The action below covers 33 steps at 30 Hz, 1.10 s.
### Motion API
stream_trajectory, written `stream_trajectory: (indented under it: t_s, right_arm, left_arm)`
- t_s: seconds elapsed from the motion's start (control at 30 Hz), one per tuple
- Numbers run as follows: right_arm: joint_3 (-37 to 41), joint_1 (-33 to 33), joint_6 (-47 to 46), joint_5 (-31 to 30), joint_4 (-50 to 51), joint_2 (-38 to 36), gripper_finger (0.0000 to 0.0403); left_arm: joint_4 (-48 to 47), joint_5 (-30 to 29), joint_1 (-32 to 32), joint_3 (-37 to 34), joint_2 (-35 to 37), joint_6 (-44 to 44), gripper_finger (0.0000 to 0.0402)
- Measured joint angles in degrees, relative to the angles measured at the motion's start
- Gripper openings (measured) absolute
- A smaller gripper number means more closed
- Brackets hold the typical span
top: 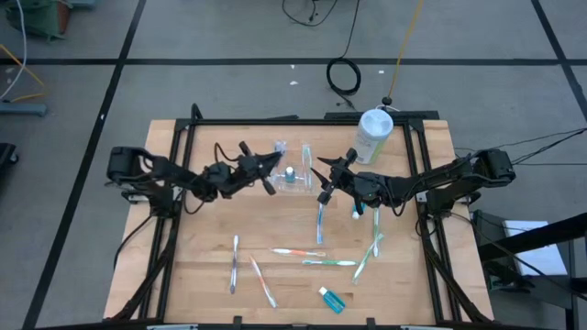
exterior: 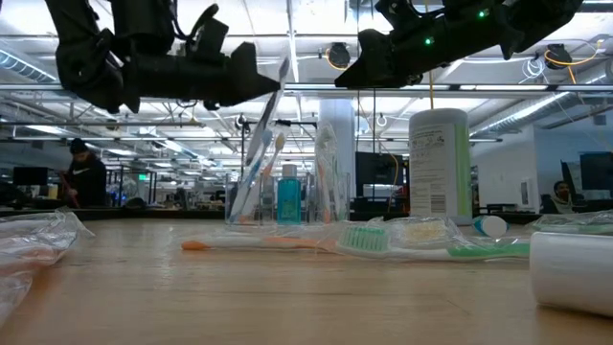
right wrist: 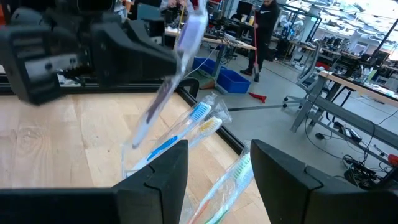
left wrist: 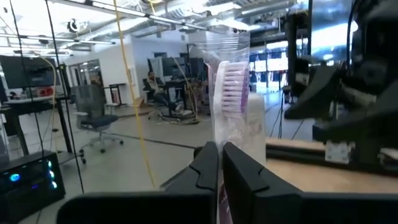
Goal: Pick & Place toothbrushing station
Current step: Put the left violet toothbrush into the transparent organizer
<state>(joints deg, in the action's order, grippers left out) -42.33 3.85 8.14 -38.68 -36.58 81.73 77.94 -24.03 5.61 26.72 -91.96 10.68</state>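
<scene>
A wooden surface (top: 202, 266) was seen from above with two dark arms reaching inward. The clear toothbrush holder (top: 292, 176) stood near the 12 o'clock edge, between the two hands, with a few brushes and a small blue bottle (top: 290, 174) already set in it. The task appeared partly done: several loose toothbrushes (top: 320, 223) and a tube (top: 332, 299) were left lying toward 6 o'clock. A tall white canister (top: 373, 135) stood at about 1 o'clock.

The left hand (top: 272, 164) was held just above the holder's 9 o'clock side, its fingers (left wrist: 211, 167) pinched narrowly on a wrapped, purple-bristled toothbrush (left wrist: 231, 87), kept upright. The right hand (top: 323, 170) was poised at the holder's 3 o'clock side, partly open and holding nothing.
</scene>
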Motion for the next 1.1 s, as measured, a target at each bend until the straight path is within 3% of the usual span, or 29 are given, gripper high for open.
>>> stream_trajectory:
  t_s: [0.5,0.63,0.77,0.9,1.1]
  right_arm:
    - [0.0,-0.01,0.0,0.0,0.02,0.0,0.0167]
    - [0.0,0.01,0.0,0.0,0.02,0.0,0.0167]
    - [0.0,-0.01,0.0,0.0,0.02,0.0,0.0167]
    - [0.0,-0.01,0.0,0.01,0.03,0.0,0.0167]
    - [0.0,-0.01,0.0,0.0,0.04,0.0,0.0167]
  left_arm:
    - [-1.66,-6.07,-0.66,0.0,-5.95,2.71,0.0012]
    - [-5.73,-13.69,-1.88,0.02,-5.95,5.34,0.0015]
    - [-9.01,-19.29,-2.88,0.02,-5.95,2.28,0.0007]
    - [-9.7,-23.42,-4.14,0.02,-5.95,1.11,0.0006]
    - [-9.69,-34.17,-6.14,0.02,-5.95,4.41,0.0019]
